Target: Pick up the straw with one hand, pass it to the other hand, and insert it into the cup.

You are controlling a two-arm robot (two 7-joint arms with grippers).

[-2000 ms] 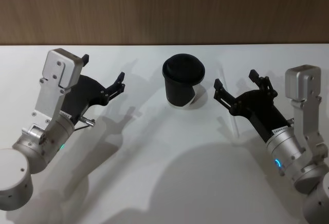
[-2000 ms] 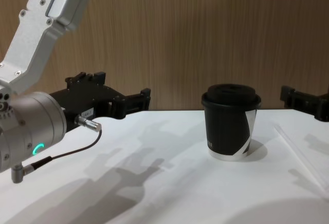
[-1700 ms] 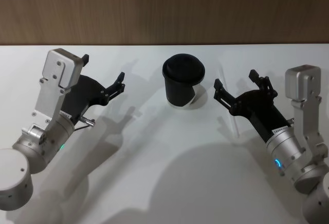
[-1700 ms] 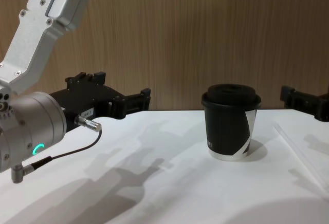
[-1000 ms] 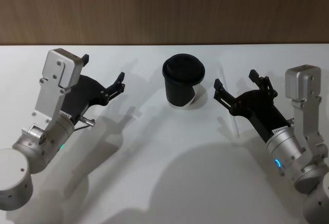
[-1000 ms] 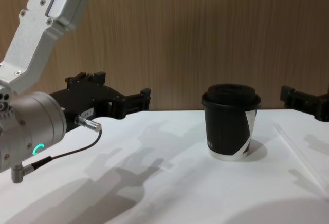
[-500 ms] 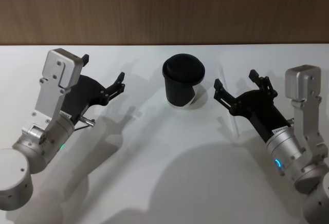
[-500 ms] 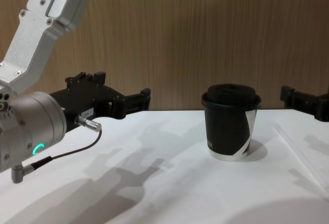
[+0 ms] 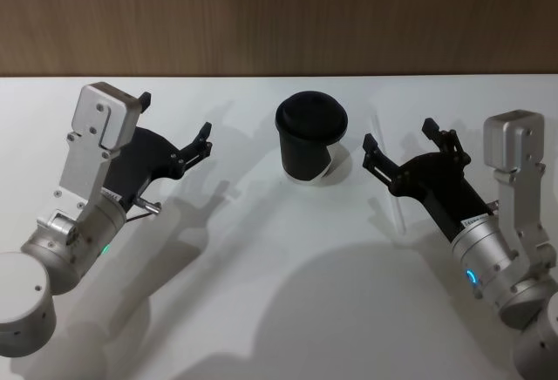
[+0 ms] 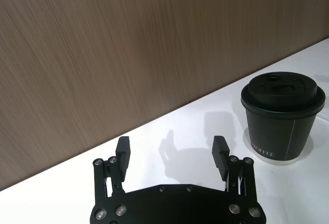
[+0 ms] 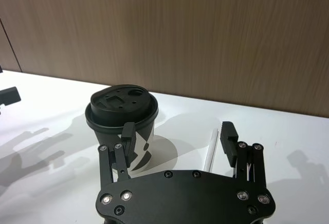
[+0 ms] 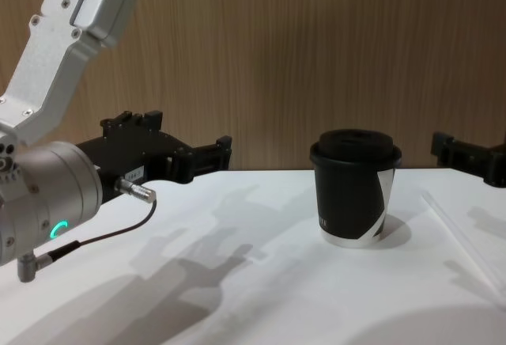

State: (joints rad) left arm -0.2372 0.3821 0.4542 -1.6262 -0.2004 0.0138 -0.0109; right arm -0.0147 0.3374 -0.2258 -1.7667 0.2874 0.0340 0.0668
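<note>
White straw (image 11: 210, 149) flat on tabletop (image 9: 261, 293), at the cup's (image 9: 311, 140) 3 o'clock. My right jaws hover over it, wide open and empty, likely set for pickup. Left jaws stand open and empty at 9 o'clock, probably for the handover.

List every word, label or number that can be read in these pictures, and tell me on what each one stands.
"COFFEE": small white print low on the side of the cup, seen in the left wrist view; the marks just before the word are too small to read.
The same print on the cup in the chest view: too small to read.
Sticker behind the right claw: too small to read.
</note>
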